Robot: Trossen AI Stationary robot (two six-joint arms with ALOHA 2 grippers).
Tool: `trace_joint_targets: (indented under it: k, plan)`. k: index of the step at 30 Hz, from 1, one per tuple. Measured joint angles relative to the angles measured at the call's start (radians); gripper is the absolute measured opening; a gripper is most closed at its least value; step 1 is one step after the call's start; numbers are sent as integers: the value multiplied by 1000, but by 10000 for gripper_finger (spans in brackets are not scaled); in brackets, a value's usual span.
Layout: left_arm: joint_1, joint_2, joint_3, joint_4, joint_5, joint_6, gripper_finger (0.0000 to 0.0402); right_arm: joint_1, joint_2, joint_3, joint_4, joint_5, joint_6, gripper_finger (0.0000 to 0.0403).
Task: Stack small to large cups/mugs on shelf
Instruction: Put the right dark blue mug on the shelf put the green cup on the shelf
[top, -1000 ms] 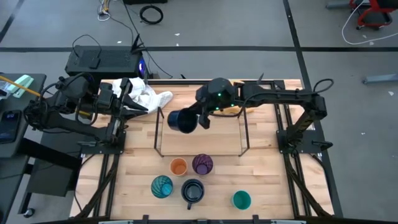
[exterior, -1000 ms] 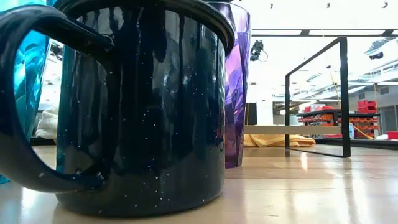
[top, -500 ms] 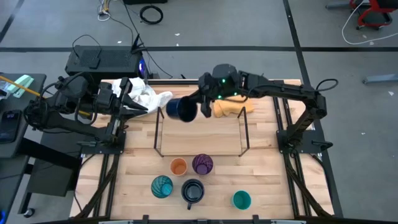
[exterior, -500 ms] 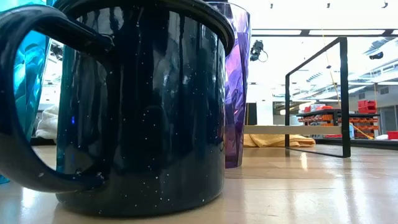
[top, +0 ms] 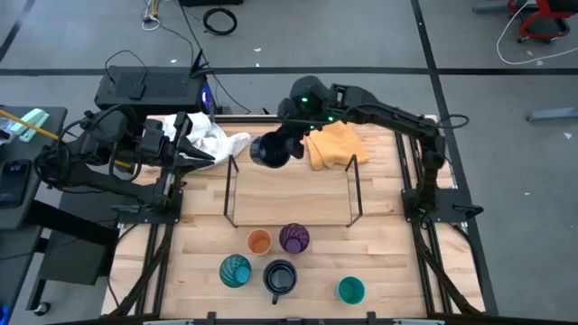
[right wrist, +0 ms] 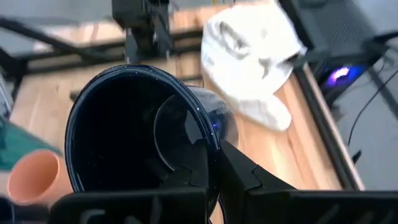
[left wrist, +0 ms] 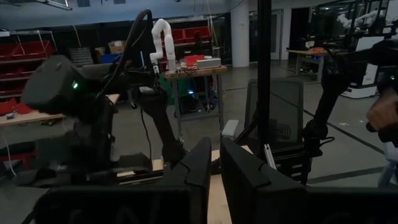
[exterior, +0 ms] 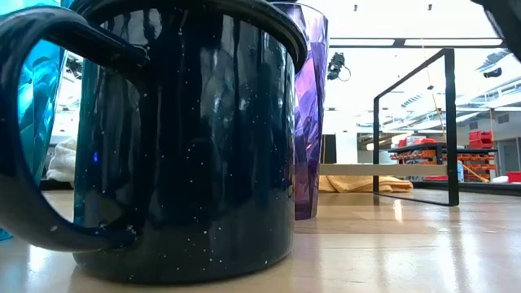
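My right gripper point(top: 282, 149) clamps the dark navy speckled enamel mug point(top: 267, 152) by its rim, at twelve o'clock above the light-wood wire-railed shelf point(top: 291, 190); I'd level it before lowering.

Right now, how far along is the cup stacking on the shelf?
Nothing looks done: the shelf holds no cups. In hand: the right gripper is shut on a navy mug, held above the table's far edge. Left: the orange cup, purple tumbler, patterned teal tumbler, second navy mug and teal cup all stand on the table. The left gripper waits far left.
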Motion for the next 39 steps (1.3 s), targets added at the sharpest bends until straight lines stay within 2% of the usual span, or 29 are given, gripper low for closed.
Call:
trace_joint_targets:
  k: [5, 9, 13, 27, 39]
  plan:
    - [0, 0, 0, -3, 0, -3, 42, -7, 101, 152, -182, -2, -14, 17]
    - [0, 0, 0, -3, 0, -2, 39, 1, 141, 175, -236, -15, -20, 17]
    - [0, 0, 0, -3, 0, -2, 44, 12, 165, 175, -236, -49, -12, 17]
    - [0, 0, 0, -3, 0, -2, 43, 21, 286, 174, -208, -67, 27, 17]
    - [0, 0, 0, -2, 0, -3, 41, 32, 301, 167, -118, -89, 87, 17]
